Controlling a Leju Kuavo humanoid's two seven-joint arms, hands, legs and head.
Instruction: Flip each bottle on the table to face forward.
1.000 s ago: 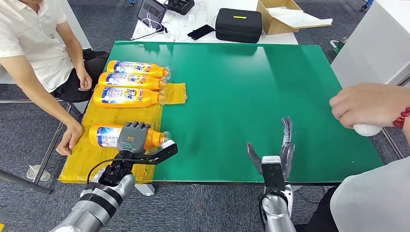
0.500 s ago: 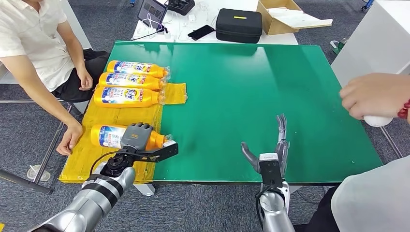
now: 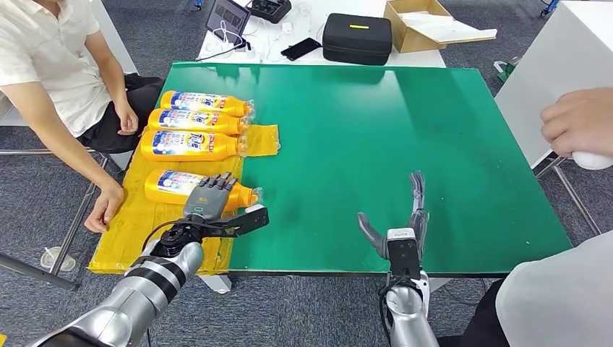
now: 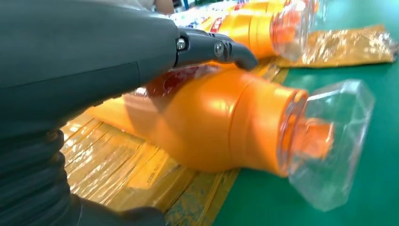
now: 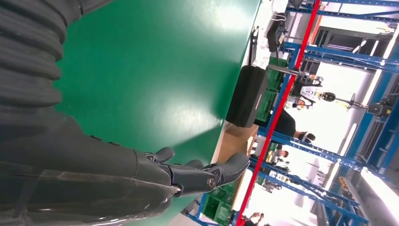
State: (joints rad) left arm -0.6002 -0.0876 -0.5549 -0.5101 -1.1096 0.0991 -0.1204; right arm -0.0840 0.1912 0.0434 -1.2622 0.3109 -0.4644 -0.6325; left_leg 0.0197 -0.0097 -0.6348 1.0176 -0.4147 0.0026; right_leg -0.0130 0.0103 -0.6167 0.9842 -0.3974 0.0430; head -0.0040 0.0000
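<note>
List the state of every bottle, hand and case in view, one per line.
Nearest bottle: lying on its side, label up, under the left hand.
Three far bottles: lying side by side, labels up, untouched.
Left hand: resting on the nearest bottle, fingers spread.
Right hand: open, over the green table.
Black case: closed.
Cardboard box: open.
</note>
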